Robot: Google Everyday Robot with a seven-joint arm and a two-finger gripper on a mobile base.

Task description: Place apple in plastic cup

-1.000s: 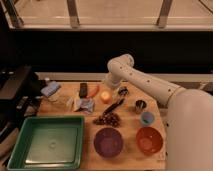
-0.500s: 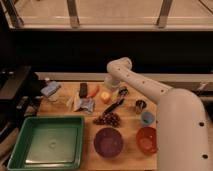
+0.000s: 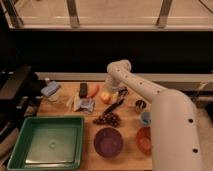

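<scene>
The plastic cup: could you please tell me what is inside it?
The plastic cup has something small and dark green in it, though the arm covers part of it; the apple lies beside the gripper.

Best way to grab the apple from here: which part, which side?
Come from straight above and close across the widest middle of the apple. It is round and sits free on the table, with the carrot-like piece close beside it. The gripper hangs just behind it.

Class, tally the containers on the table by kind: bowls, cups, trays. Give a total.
Bowls: 2, purple bowl, orange bowl
Cups: 3, blue cup, dark cup, clear plastic cup
Trays: 1, green tray
Total: 6
The gripper sits by the apple.
</scene>
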